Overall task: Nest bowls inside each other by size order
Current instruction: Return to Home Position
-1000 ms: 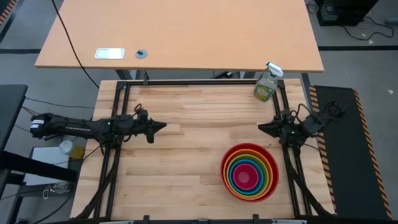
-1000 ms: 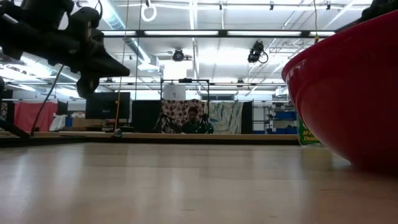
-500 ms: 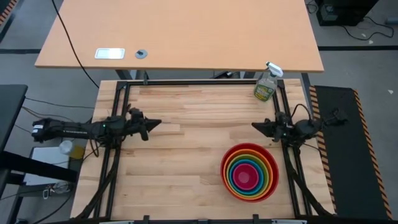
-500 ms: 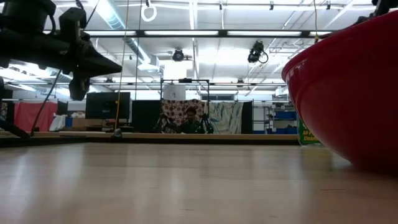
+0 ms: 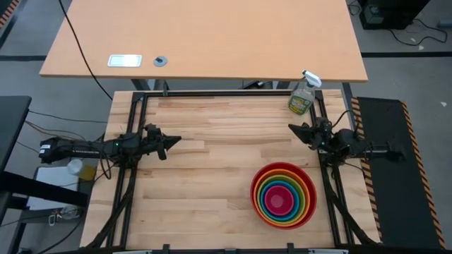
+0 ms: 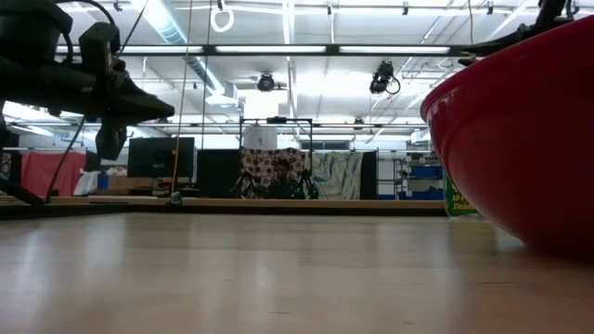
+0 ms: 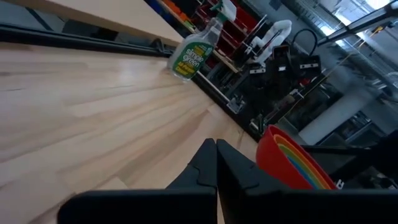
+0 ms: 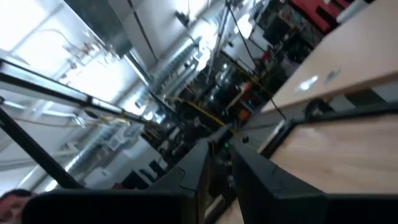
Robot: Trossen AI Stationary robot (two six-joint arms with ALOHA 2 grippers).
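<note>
The six bowls (image 5: 283, 195) sit nested on the table's near right part: red outermost, then orange, yellow, green, blue, and pink in the middle. The red bowl's wall (image 6: 520, 139) fills the right of the low view, and the stack shows in the left wrist view (image 7: 292, 158). My left gripper (image 5: 178, 139) is shut and empty above the table's left side, pointing right; it also shows in the left wrist view (image 7: 215, 147). My right gripper (image 5: 291, 129) is part open and empty at the table's right edge, pointing left and tipped up; it also shows in the right wrist view (image 8: 219, 140).
A clear spray bottle (image 5: 302, 96) with a green label stands at the table's far right corner. A black frame (image 5: 212, 93) runs round the table's edges. The middle and left of the wooden top (image 5: 212, 176) is bare.
My left gripper has drawn back toward the table's left edge. My right arm has turned, its gripper shifting toward the far edge. The bowls have stayed still.
</note>
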